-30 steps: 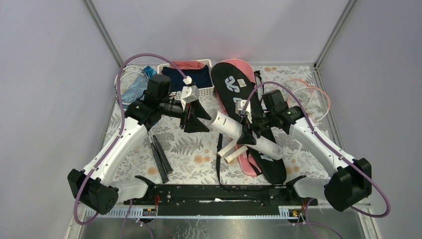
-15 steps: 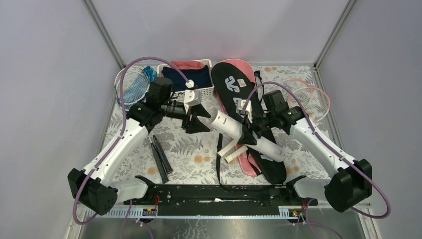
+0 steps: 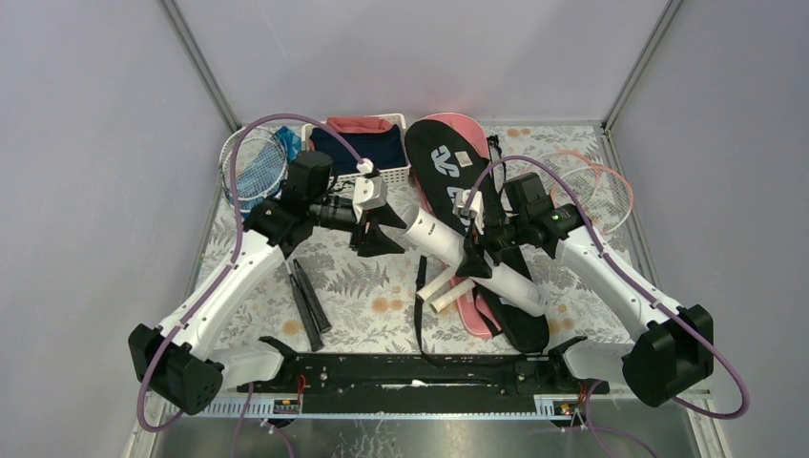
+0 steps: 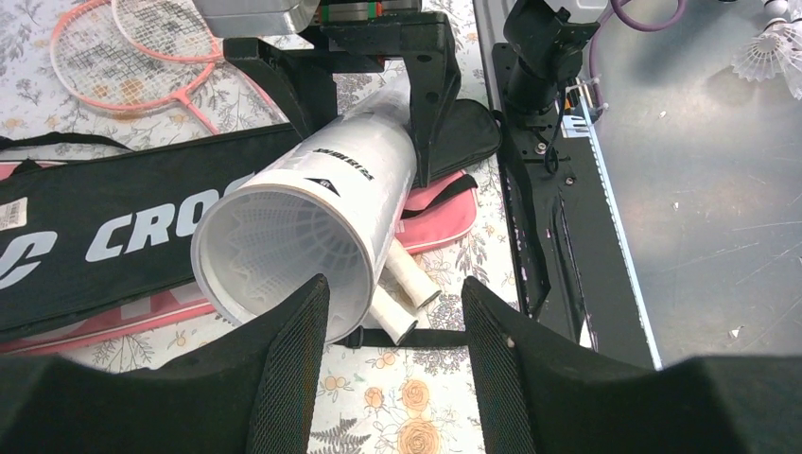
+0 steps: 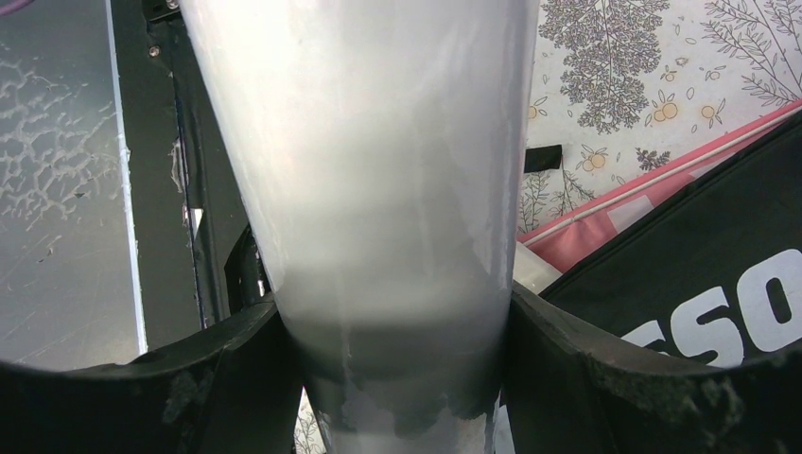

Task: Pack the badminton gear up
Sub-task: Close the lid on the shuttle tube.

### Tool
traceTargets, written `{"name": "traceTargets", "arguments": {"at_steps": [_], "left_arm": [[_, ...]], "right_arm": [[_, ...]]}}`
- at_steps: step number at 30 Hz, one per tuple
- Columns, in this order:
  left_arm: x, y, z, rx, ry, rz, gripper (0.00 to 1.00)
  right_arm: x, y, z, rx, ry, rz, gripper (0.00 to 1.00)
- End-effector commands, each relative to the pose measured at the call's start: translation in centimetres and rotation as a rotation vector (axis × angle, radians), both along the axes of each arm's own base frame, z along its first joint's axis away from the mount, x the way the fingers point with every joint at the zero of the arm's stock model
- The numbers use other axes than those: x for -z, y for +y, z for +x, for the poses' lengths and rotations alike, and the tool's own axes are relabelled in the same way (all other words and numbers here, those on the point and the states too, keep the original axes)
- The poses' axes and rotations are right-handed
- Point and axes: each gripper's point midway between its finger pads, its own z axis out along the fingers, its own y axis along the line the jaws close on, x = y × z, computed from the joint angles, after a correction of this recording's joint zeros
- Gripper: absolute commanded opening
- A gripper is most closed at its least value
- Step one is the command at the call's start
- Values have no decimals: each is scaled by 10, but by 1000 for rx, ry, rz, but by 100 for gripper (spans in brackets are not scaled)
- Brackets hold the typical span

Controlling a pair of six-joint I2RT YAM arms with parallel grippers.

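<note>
The flower-patterned tabletop [image 3: 363,286] carries a white basket [image 3: 396,176] at the back, a pink bag [image 3: 469,315], pink rackets [image 3: 611,191] far right, a blue-strung racket [image 3: 250,162] far left, and black handles [image 3: 307,301].

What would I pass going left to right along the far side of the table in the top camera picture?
round racket head → white basket with clothes in it → black bag → pink rackets

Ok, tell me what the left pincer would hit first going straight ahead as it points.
The left pincer would likely meet the open mouth of the shuttlecock tube, held by the right pincer; the gap is unclear.
</note>
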Motion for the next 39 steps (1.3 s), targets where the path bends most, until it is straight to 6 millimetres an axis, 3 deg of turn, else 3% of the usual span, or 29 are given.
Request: {"name": "traceTargets", "arguments": {"at_steps": [1, 8, 10, 16, 22, 27, 33, 39], "left_arm": [[15, -8, -23, 103, 76, -4, 58], [19, -10, -22, 101, 77, 5, 59], [14, -8, -15, 70, 38, 20, 65], [-16, 12, 10, -49, -99, 38, 79], [-36, 33, 12, -84, -220, 66, 85], [-33, 38, -1, -27, -263, 80, 86], [-24, 37, -7, 3, -246, 77, 85], [-16, 26, -14, 44, -202, 61, 82]], "right_arm": [[-47, 22, 11, -50, -133, 160, 35], [-45, 21, 13, -52, -151, 151, 34], [-40, 17, 14, -46, -166, 127, 34], [-23, 2, 13, -63, -217, 24, 35], [-15, -6, 5, -96, -213, -22, 36], [-15, -6, 0, -109, -201, -14, 37], [-33, -1, -5, -123, -191, 33, 37], [-40, 2, -5, -118, -185, 56, 37]]}}
